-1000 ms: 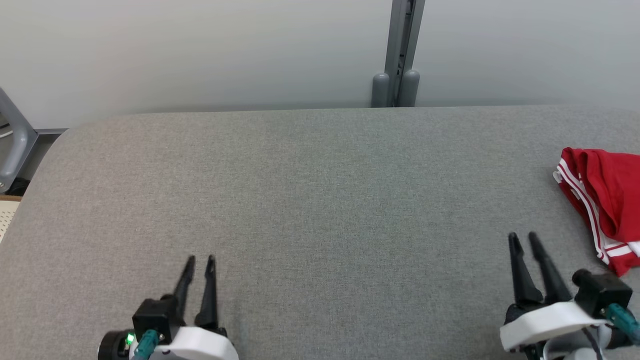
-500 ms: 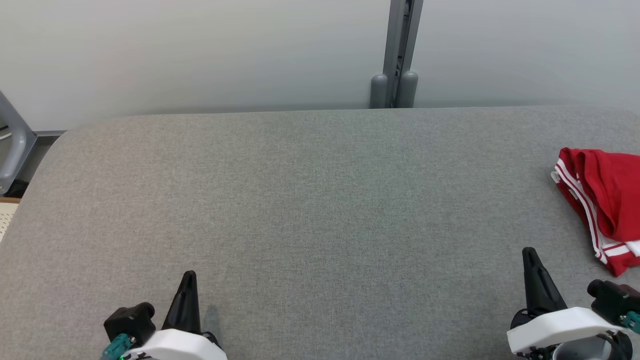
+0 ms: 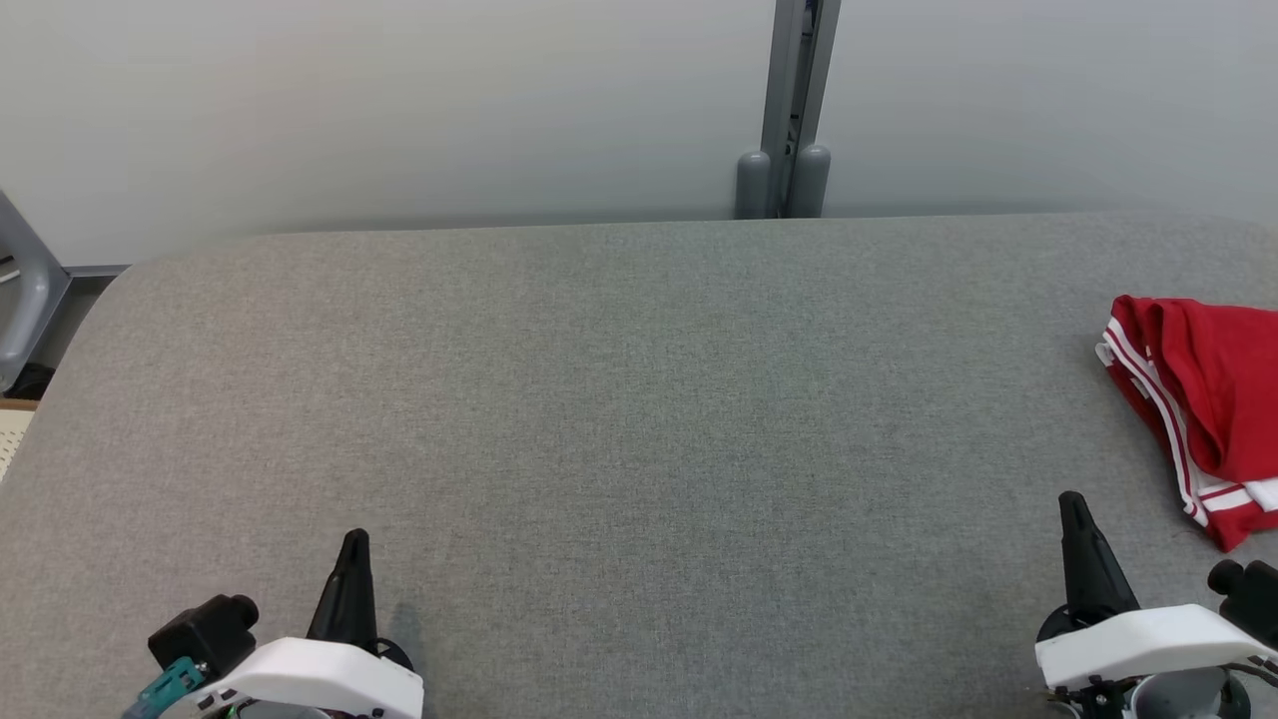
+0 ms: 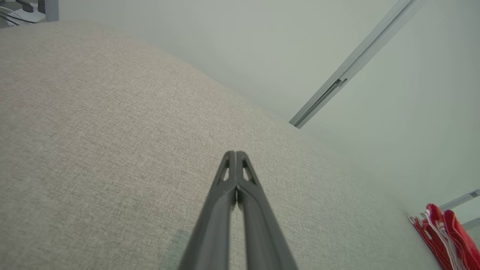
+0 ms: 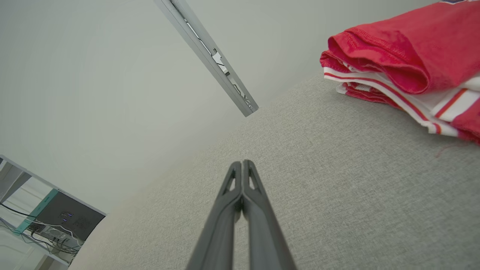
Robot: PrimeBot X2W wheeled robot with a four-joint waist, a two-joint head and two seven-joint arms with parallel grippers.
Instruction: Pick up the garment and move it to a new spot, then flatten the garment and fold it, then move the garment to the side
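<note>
At the right edge of the grey padded table [image 3: 619, 399], the folded red garment [image 3: 1213, 389] lay, partly cut off by the head view.
Its long axis ran near-to-far, slanting slightly rightward toward the near end, with the white-striped edge facing left. Left gripper [image 3: 353, 541] and right gripper [image 3: 1072, 501] were at the near side, each with fingers pressed together, empty, clear of the garment.

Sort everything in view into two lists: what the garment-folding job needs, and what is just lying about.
Job: red garment with white stripes; grey fabric-covered table; left gripper and right gripper, fingers shut, holding nothing.
Lying about: grey metal post behind the table; grey curved frame; dark equipment box with cables.
</note>
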